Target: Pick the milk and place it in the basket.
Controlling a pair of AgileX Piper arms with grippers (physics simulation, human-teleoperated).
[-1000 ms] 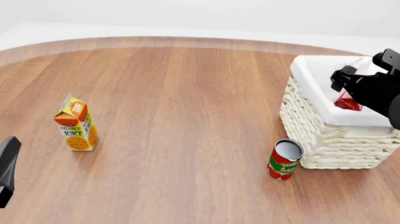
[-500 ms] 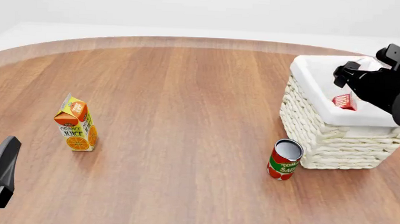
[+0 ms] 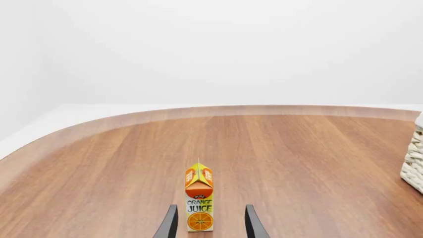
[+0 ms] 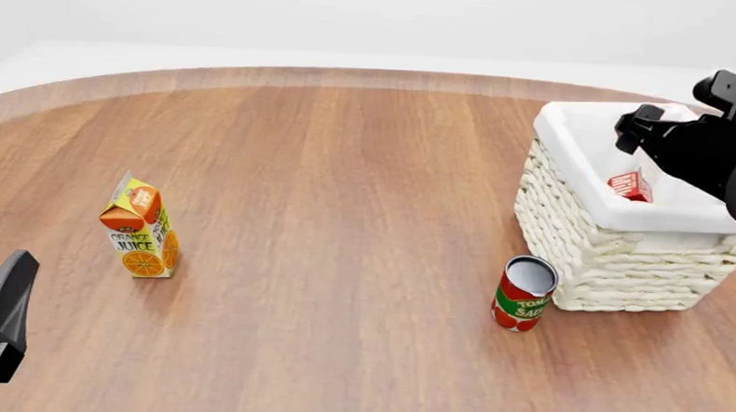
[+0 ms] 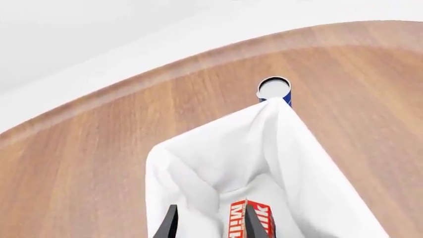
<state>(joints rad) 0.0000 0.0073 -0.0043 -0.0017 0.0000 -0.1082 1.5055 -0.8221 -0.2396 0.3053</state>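
Right wrist view alone reveals a blue can [image 5: 274, 89] behind the cream woven wicker basket [image 4: 589, 258]. Inside sits the red-topped milk carton [image 4: 630, 186], the right gripper [image 5: 210, 223] parted above; the left gripper [image 3: 210, 223] is open too.

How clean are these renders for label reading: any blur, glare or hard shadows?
Front view: sharp, even light, only faint soft shadows under the yellow-orange juice carton and the red tomato-sauce can. Left wrist view: juice lettering crisp. Right wrist view: the white cloth liner of the cream wicker basket is nearly washed out, and the red-topped milk carton is cropped.
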